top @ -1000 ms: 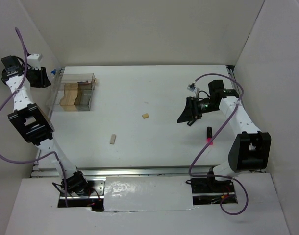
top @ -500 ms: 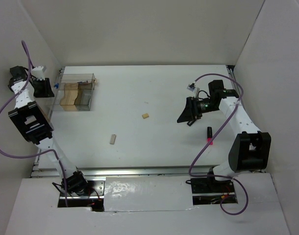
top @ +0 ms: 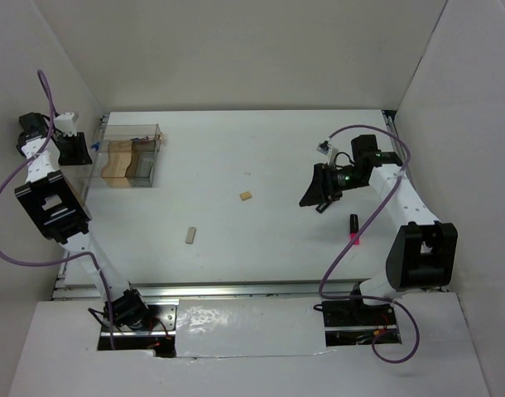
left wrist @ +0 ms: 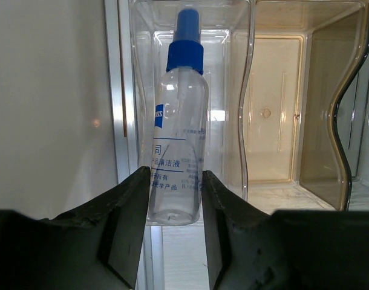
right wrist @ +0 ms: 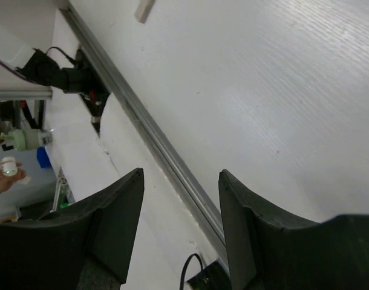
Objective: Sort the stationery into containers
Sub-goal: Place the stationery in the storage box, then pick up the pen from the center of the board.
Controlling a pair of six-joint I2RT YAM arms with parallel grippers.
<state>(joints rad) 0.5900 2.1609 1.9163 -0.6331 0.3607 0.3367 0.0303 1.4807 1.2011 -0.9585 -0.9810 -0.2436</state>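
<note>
Left gripper (top: 73, 150) has shifted nearward, perhaps lowering.

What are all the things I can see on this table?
table: one, white, walled on three sides.
clear plastic box: one, see-through, table's far left.
tinted compartments: two, amber and smoky brown, inside the box.
spray bottle: one, clear with blue cap, box's end compartment.
tan eraser blocks: two, tan, mid-table, apart; second nearer the arms.
markers: two, black, one with pink end, right side.
left tool: one, black, fingers flanking the bottle.
right tool: one, black, open, empty, above table's right.
</note>
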